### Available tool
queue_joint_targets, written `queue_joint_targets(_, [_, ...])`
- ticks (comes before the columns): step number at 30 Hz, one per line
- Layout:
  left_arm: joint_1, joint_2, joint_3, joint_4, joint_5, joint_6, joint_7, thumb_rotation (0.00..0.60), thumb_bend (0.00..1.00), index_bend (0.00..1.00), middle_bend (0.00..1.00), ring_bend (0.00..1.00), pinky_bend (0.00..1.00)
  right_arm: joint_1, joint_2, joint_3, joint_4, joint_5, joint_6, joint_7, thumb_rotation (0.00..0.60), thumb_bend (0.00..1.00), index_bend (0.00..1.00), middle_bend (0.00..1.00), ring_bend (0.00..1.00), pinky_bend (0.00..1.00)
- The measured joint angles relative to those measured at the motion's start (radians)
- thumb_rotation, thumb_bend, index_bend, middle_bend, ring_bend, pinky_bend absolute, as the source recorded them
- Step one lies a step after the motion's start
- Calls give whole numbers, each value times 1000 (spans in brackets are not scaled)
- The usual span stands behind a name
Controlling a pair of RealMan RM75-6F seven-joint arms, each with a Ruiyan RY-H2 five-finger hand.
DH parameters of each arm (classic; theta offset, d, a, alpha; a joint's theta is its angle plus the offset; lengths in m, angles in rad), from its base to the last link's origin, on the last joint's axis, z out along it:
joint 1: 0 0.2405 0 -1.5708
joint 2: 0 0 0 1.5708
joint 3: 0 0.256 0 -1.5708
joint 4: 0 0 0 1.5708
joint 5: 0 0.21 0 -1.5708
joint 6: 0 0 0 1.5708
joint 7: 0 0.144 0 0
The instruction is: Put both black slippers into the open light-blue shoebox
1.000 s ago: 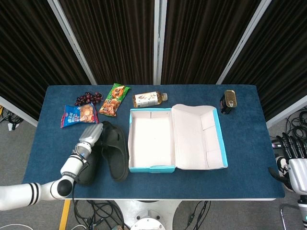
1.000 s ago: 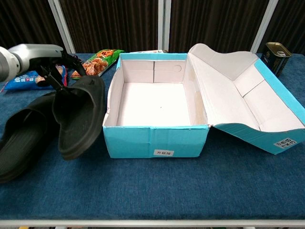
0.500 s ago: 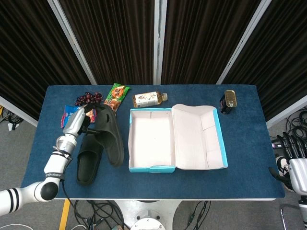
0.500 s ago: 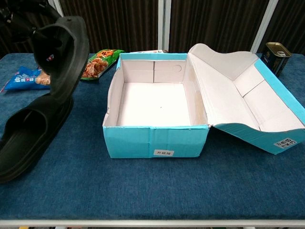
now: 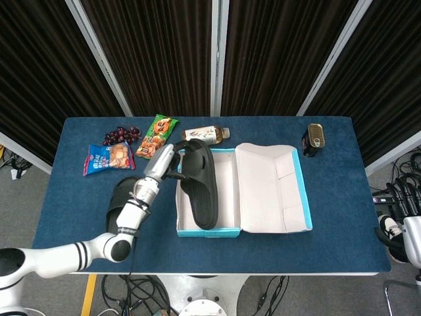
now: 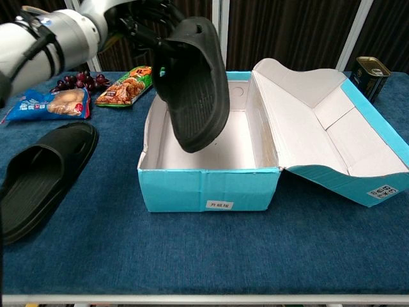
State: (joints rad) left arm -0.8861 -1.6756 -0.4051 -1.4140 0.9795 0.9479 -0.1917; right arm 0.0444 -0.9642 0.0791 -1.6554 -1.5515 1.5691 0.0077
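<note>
My left hand (image 5: 164, 162) (image 6: 144, 25) grips one black slipper (image 5: 198, 184) (image 6: 193, 80) by its strap end and holds it tilted in the air over the left half of the open light-blue shoebox (image 5: 227, 231) (image 6: 211, 187). The second black slipper (image 5: 120, 201) (image 6: 38, 176) lies flat on the blue table, left of the box. The box's lid (image 5: 271, 187) (image 6: 326, 125) is folded open to the right. My right hand (image 5: 402, 234) hangs off the table's right edge, low in the head view; its fingers are hard to make out.
Along the table's back edge lie grapes (image 5: 122, 135), a blue snack bag (image 5: 107, 158) (image 6: 45, 104), a green-orange snack bag (image 5: 156, 136) (image 6: 124, 86), a drink bottle (image 5: 205, 135) and a tin can (image 5: 314, 139) (image 6: 372, 75).
My left hand has carried the slipper up and to the right, from beside the other slipper to above the shoebox. The slipper on the table has not moved.
</note>
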Motion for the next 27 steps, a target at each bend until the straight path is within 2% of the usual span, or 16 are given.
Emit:
queue_joint_targets(9, [-72, -174, -8, 228, 63, 9, -27, 600, 0, 473, 500, 830, 810, 1, 3, 1, -14, 10, -8, -16, 600, 90, 0, 6, 0, 21])
queue_joint_targets(18, [-98, -277, 5, 404, 109, 0, -78, 600, 0, 466, 502, 830, 803, 0, 6, 2, -25, 22, -15, -29, 600, 90, 0, 6, 0, 22])
queue_joint_targets(27, [-112, -371, 2, 526, 113, -47, -137, 600, 0, 466, 508, 830, 794, 3, 9, 2, -40, 24, -24, -46, 600, 90, 0, 6, 0, 22])
